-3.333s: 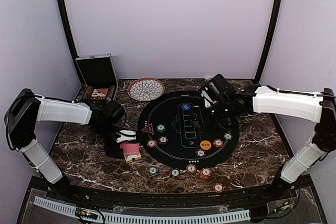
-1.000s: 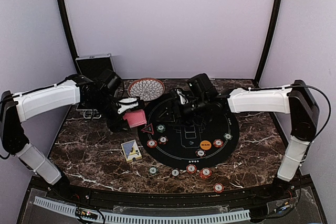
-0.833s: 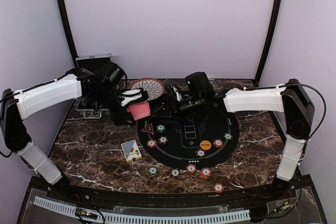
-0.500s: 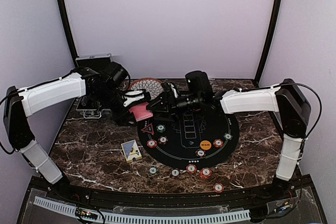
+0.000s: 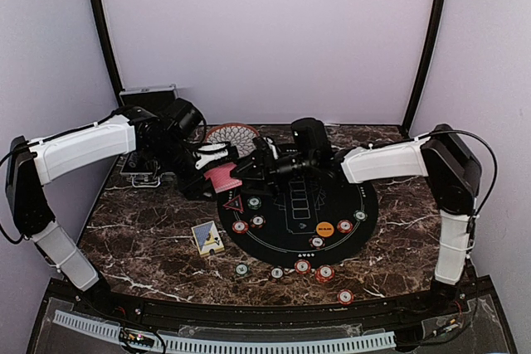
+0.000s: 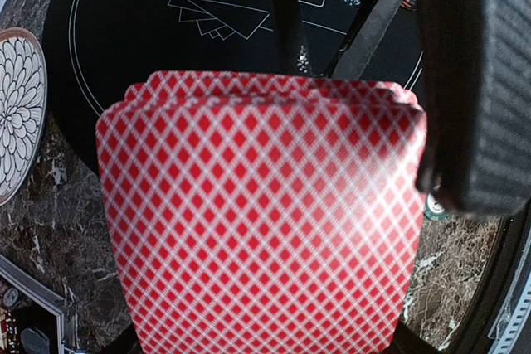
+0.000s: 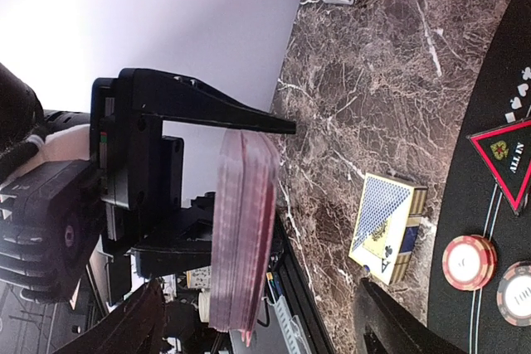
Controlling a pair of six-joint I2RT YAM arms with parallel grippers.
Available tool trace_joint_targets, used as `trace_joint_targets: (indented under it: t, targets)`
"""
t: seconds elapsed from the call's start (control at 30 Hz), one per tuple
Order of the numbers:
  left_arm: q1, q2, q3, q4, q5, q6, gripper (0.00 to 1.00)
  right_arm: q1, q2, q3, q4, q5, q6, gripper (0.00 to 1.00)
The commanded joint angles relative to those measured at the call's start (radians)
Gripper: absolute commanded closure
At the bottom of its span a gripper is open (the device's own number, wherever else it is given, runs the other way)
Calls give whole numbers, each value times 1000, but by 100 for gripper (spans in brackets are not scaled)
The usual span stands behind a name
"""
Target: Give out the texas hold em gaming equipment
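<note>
Red-backed deck (image 6: 257, 213) clenched at its side edges by the left gripper (image 5: 217, 170), lifted clear of the marble, broad back turned to that wrist's camera. From the right gripper (image 5: 249, 170), seen edge-on: thin edge straight ahead of the spread, empty jaws, long axis up and down, roughly centred on the gap. Right arm plainly the nearer free one. Probably a handover or a peel of top cards, calling for a close across the thin stack. Beyond the jaws, a blue-backed box (image 7: 388, 225) flat beside the black mat (image 5: 348, 230).
</note>
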Motion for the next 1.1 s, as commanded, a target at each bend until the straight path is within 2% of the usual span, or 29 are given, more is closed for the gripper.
trace_joint_targets:
  t: [0.0,0.17,0.63,0.87,0.93,1.07]
  targets:
    - [-7,-15,40,-6,35,-6,100,-5,13,23,90,-26,35,21]
    - [-8,-10,47,-5,38,-6,100,-4,49,39,146,-42,80,23]
    - [-13,0,42,-9,32,7,100,-3,130,71,309,-80,205,38]
    - [-17,7,43,-9,28,10,100,3,157,98,315,-96,215,41]
    - [-18,7,43,-9,23,13,100,4,162,100,314,-101,214,46]
    - [-22,10,45,-5,20,13,100,6,170,100,328,-111,224,67]
